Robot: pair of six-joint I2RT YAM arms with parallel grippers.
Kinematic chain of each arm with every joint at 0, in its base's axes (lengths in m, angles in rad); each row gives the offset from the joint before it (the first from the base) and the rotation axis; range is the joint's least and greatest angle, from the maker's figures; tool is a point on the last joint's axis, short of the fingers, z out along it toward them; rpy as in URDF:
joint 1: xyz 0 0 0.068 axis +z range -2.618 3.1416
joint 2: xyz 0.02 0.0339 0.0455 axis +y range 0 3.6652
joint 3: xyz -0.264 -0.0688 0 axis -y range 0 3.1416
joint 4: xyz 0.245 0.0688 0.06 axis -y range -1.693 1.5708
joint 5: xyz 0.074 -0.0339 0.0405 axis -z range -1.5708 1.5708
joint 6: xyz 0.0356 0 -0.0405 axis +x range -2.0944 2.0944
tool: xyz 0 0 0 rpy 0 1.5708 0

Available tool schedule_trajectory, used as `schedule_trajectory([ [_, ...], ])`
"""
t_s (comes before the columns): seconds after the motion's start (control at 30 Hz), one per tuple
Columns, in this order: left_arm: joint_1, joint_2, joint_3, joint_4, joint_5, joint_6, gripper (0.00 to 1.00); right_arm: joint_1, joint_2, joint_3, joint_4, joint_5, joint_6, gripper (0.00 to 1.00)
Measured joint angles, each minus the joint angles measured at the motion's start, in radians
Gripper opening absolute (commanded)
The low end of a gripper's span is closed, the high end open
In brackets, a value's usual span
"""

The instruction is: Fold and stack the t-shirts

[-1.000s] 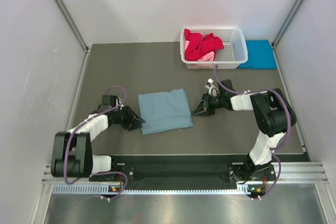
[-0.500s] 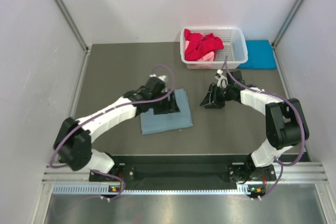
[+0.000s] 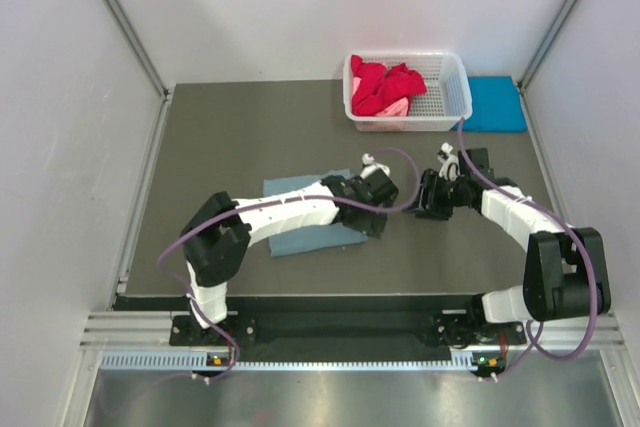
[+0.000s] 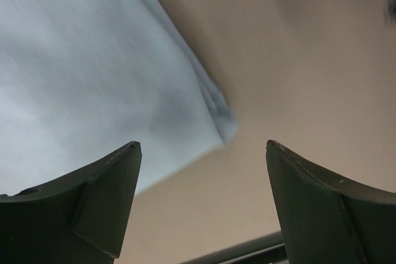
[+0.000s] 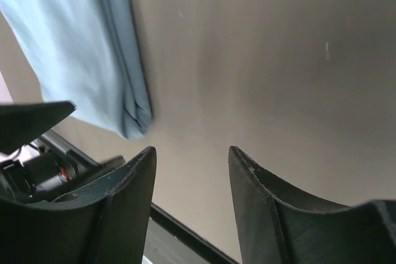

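Note:
A folded dusty grey-blue t-shirt (image 3: 300, 239) lies flat mid-table. My left arm reaches across it, and the left gripper (image 3: 377, 221) hovers open and empty at the shirt's near right corner. In the left wrist view that corner (image 4: 111, 85) shows just beyond the wide-apart jaws of the left gripper (image 4: 203, 148). My right gripper (image 3: 429, 204) stands open and empty over bare table to the right of the shirt. The right wrist view shows the shirt's folded edge (image 5: 93, 47) ahead and to the left of the right gripper (image 5: 192, 150). A folded turquoise t-shirt (image 3: 493, 104) lies at the back right.
A white lattice basket (image 3: 452, 87) at the back holds crumpled red shirts (image 3: 383, 85) and a pink one (image 3: 396, 107), right beside the turquoise shirt. Grey walls close in both sides. The table's near edge rail (image 5: 185, 233) runs much nearer to me than the right gripper.
My left arm swept rightward across the grey-blue shirt to its near right corner, its jaws opening wide. The right gripper drew back to the right, away from the shirt, and opened.

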Motion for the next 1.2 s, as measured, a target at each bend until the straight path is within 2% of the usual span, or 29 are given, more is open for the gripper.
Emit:
schedule_trajectory([
  [0.2, -0.217, -0.074, -0.128, -0.005, -0.217, 0.136, 0.87, 0.0, -0.034, -0.066, -0.002, -0.005, -0.01, 0.52],
  [0.37, -0.306, -0.073, -0.17, -0.011, -0.381, 0.194, 0.84, 0.0, -0.057, -0.066, 0.0, -0.005, -0.011, 0.53],
  [0.53, -0.368, 0.019, -0.169, 0.023, -0.505, 0.293, 0.82, 0.0, -0.063, -0.066, 0.004, -0.005, -0.011, 0.54],
  [0.83, -0.399, 0.162, -0.112, 0.078, -0.631, 0.419, 0.75, 0.0, -0.063, -0.089, 0.017, -0.001, -0.018, 0.54],
  [1.0, -0.399, 0.187, -0.105, 0.098, -0.656, 0.447, 0.65, 0.0, -0.063, -0.104, 0.031, -0.003, -0.018, 0.56],
  [1.13, -0.399, 0.209, -0.102, 0.114, -0.665, 0.462, 0.52, 0.0, -0.036, -0.104, 0.048, -0.016, -0.018, 0.57],
  [1.2, -0.398, 0.218, -0.101, 0.121, -0.672, 0.477, 0.49, -0.002, -0.008, -0.104, 0.05, -0.023, -0.018, 0.57],
])
